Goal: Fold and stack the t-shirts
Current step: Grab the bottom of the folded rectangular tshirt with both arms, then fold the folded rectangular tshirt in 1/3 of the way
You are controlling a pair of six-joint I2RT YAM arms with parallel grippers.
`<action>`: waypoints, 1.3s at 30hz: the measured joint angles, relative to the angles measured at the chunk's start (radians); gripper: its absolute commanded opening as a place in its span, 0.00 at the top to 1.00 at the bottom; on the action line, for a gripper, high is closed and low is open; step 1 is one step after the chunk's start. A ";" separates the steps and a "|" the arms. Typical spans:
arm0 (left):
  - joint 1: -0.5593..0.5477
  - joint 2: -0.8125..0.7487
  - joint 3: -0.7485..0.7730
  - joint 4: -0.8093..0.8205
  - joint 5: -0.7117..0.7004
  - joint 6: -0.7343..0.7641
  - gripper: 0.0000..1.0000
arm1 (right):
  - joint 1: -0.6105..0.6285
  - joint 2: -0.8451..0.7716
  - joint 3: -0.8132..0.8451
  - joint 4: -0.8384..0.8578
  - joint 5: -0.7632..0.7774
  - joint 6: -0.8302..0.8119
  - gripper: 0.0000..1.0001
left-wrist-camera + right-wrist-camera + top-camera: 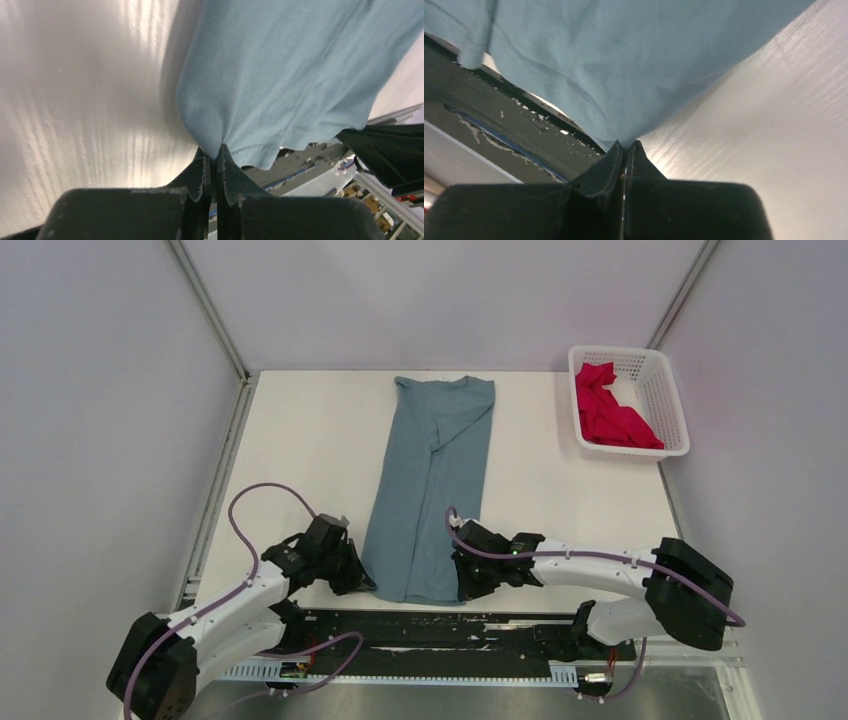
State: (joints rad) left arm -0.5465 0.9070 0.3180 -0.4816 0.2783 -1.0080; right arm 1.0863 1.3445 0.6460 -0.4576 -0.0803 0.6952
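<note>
White table [300, 440] from above: the blue-grey t-shirt [430, 480] lies in a long folded strip down the middle. All the views show the grip — left gripper [214, 152] and right gripper [625, 145] each pinch a near corner, jaws closed on cloth. Far right, the basket [672, 400] holds the crimson-pink t-shirt [612, 418], crumpled.

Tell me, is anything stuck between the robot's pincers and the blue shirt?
No, nothing is in the way. The left pincer and the right pincer are each shut right on a near corner of the blue-grey shirt, with no gap. The pink shirt sits apart in the white basket at the far right.
</note>
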 measured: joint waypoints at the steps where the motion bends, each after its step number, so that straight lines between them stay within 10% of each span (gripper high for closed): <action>1: -0.015 -0.023 -0.005 -0.008 0.001 -0.008 1.00 | 0.000 -0.016 0.000 -0.006 -0.002 0.001 1.00; 8: -0.050 -0.058 0.042 0.007 0.000 -0.024 1.00 | -0.048 -0.080 0.039 -0.035 -0.005 -0.033 1.00; 30: 0.206 0.990 1.185 -0.023 0.013 0.279 0.97 | -0.651 0.298 0.503 0.090 0.018 -0.266 1.00; 39: 0.237 1.186 1.395 -0.094 0.060 0.361 0.88 | -0.722 0.470 0.620 0.129 -0.024 -0.306 1.00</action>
State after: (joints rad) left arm -0.3096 2.0930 1.7134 -0.5758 0.3378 -0.6468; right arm 0.3641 1.8145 1.2659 -0.3286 -0.1040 0.3897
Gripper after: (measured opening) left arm 0.076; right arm 0.010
